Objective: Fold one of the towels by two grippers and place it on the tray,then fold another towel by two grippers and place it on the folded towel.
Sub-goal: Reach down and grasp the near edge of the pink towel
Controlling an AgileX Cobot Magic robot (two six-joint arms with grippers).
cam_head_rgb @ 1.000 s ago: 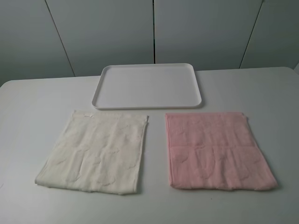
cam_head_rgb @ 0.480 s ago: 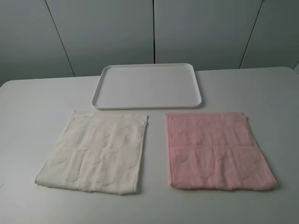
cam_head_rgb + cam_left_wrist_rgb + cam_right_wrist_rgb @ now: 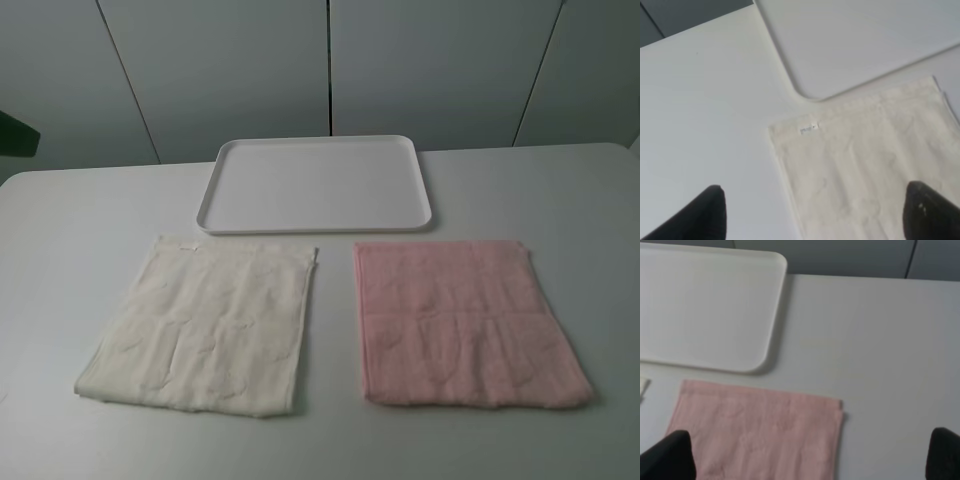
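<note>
Left gripper (image 3: 817, 212): jaws spread, empty, above the cream towel (image 3: 200, 325). The tray (image 3: 315, 185) lies behind both towels, bare. The pink towel (image 3: 460, 320) lies flat at right, under the spread, empty right gripper (image 3: 807, 455). Recommended: both grippers pinch its two near corners at once, kept level, before folding.

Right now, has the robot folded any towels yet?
Nothing done: the pale pink terry towel and the cream terry towel lie flat, the flat white plastic tray bare. In hand: the left gripper and right gripper hover open, holding nothing. Left: both folds, both placements.
</note>
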